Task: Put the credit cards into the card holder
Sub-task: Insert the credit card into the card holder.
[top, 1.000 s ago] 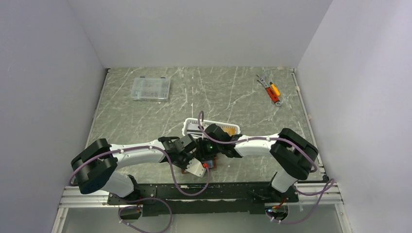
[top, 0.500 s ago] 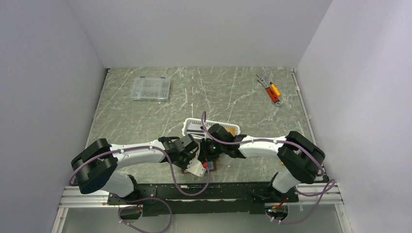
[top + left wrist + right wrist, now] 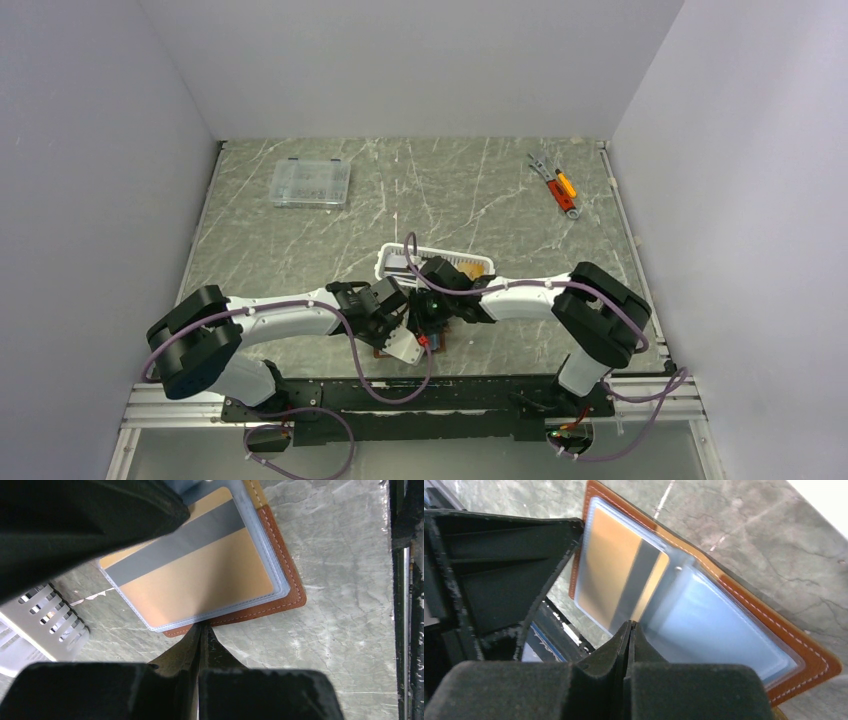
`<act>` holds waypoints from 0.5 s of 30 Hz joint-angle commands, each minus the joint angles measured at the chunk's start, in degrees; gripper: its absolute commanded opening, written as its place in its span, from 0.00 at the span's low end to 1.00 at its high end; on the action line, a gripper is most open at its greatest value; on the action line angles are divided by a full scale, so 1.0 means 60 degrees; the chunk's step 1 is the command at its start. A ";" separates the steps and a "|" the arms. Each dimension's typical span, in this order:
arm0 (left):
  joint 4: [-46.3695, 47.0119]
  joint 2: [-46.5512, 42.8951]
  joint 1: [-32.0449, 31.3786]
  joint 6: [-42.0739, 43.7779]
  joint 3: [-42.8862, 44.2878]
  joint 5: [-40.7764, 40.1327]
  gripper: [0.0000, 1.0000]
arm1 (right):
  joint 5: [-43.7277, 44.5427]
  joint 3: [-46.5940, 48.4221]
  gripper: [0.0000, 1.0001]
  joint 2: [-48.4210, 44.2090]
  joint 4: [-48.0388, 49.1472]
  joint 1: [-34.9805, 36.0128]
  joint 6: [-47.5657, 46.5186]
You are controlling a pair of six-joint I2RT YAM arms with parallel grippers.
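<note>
The card holder (image 3: 282,602) lies open on the table, brown leather with clear sleeves. An orange-gold credit card (image 3: 200,575) with a grey stripe sits inside a sleeve. My left gripper (image 3: 202,627) is shut, at the holder's left leather edge. In the right wrist view the same card (image 3: 606,565) shows through the sleeve over the holder (image 3: 749,607). My right gripper (image 3: 629,625) is shut with nothing between its fingers, its tips over the clear sleeve beside the card. From above, both grippers (image 3: 400,325) (image 3: 428,318) meet over the holder, which they mostly hide.
A white slotted basket (image 3: 395,262) with something orange in it stands just behind the grippers, and its side shows in the left wrist view (image 3: 45,625). A clear compartment box (image 3: 311,183) is at the back left. Orange-handled tools (image 3: 558,187) lie at the back right.
My right gripper has closed fully, with nothing held. The right arm swung slightly out and back. The left arm and the holder have stayed put.
</note>
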 commanded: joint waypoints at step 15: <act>-0.1745 -0.1089 0.1651 -0.0494 0.1988 0.1462 0.21 | 0.0517 0.0035 0.33 -0.3232 -0.2294 -0.1532 -0.0866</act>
